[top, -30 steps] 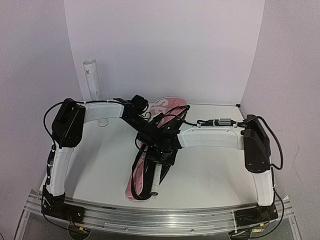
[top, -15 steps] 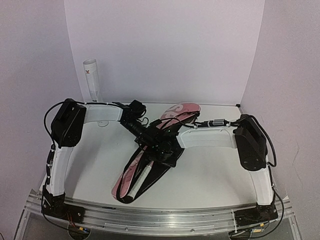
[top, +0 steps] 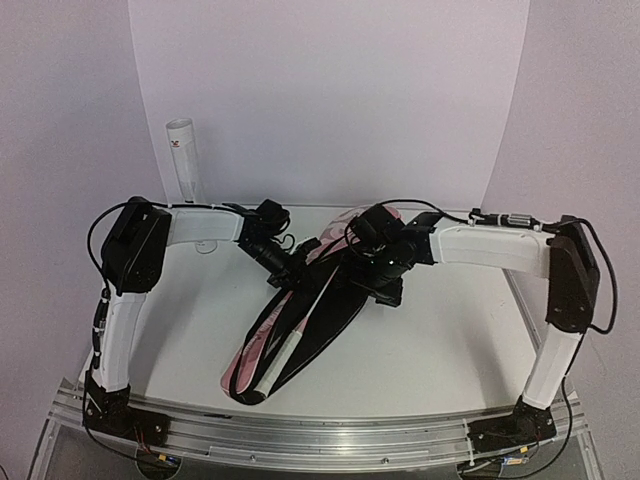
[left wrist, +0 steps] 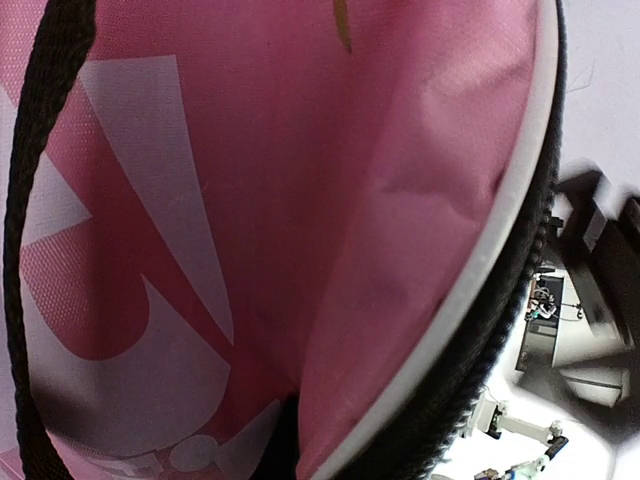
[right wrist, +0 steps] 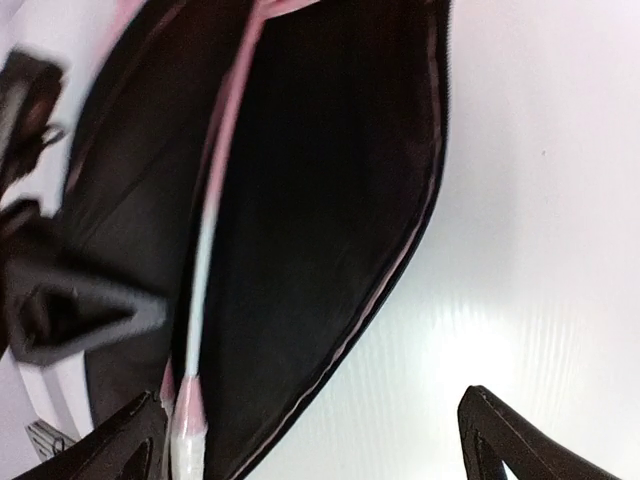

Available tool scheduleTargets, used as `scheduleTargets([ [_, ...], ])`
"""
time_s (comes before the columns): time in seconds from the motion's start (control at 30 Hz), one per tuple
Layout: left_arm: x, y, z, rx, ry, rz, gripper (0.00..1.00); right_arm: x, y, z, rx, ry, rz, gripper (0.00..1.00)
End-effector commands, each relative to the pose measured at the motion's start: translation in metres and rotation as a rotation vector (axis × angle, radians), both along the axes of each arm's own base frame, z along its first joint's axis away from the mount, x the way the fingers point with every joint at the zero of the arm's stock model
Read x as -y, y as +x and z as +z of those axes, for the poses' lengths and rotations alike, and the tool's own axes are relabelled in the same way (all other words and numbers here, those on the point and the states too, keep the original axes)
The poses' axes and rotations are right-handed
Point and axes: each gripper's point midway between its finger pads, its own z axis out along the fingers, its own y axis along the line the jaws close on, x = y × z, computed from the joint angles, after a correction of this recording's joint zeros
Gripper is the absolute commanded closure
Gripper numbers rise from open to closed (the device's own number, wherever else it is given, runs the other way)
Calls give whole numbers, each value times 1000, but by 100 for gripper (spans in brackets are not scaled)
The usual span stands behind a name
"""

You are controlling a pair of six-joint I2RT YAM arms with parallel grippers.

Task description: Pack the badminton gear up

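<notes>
**Racket in the bag, one end effector free**

The pink bag [top: 245, 365] lies slanted on the counter [top: 440, 340]. Its mouth is open and the inside is black. One racket [top: 290, 345] is inside it. The racket lies long-ways, the same way as the bag. Its white handle points to the near left end. Its thin shaft runs up toward the far right, and the round head is hidden in the bag.

The left end effector [top: 283, 272] is shut tight and looks to be pinching the rim of the bag to hold the mouth open. The right end effector [right wrist: 312, 420] is wide open with nothing in it, just over the bag.

I think the step in hand is putting gear into the bag. I cannot see a second racket or any shuttlecocks, so I cannot tell what is left. The white tube [top: 185, 160] stands far back on the left. Next, the free arm should go for what is left while the other one holds the mouth open.
</notes>
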Motion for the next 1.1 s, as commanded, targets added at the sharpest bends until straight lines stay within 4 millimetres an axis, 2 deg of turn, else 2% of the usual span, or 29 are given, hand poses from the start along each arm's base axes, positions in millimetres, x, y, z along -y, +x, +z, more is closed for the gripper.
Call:
scheduleTargets([
  [0.0, 4, -3, 57, 46, -93, -10, 100, 17, 36, -44, -25, 22, -12, 4],
  [0.13, 5, -2, 61, 47, -104, -11, 100, 1, 56, -65, -17, 115, 14, 12],
  [0.27, 6, -3, 65, 45, -113, -18, 100, -15, 63, -90, -35, 165, 23, 20],
  [0.3, 6, -3, 67, 45, -118, -21, 100, -16, 64, -95, -39, 174, 17, 26],
  [0.33, 5, -3, 69, 46, -122, -22, 100, -17, 64, -99, -42, 185, 10, 34],
  [0.37, 5, -2, 73, 45, -132, -21, 100, -19, 64, -101, -46, 199, 5, 47],
  [0.4, 3, 1, 78, 46, -141, -16, 100, -21, 63, -99, -51, 214, 6, 65],
  [0.43, 1, 5, 85, 55, -151, -8, 100, -24, 61, -94, -52, 230, 16, 79],
  [0.5, -6, 18, 102, 102, -165, 16, 100, -30, 58, -75, -41, 265, 37, 99],
  [0.6, -25, 41, 118, 237, -98, 73, 100, -24, 43, -29, -43, 253, 49, 100],
  [0.7, -51, 56, 113, 376, 65, 123, 100, -20, 20, 28, -62, 237, 81, 100],
  [0.77, -68, 64, 108, 460, 180, 136, 100, -23, 3, 58, -87, 255, 87, 100],
  [0.83, -77, 63, 114, 519, 247, 118, 100, -29, -10, 79, -96, 285, 89, 100],
  [0.9, -81, 58, 117, 587, 313, 78, 100, -32, -20, 76, -124, 295, 81, 100],
  [1.0, -77, 34, 89, 592, 390, -15, 100, -33, -28, 39, -181, 272, 79, 100],
  [1.07, -75, 20, 78, 551, 388, -54, 100, -49, -27, 35, -166, 308, 111, 100],
])
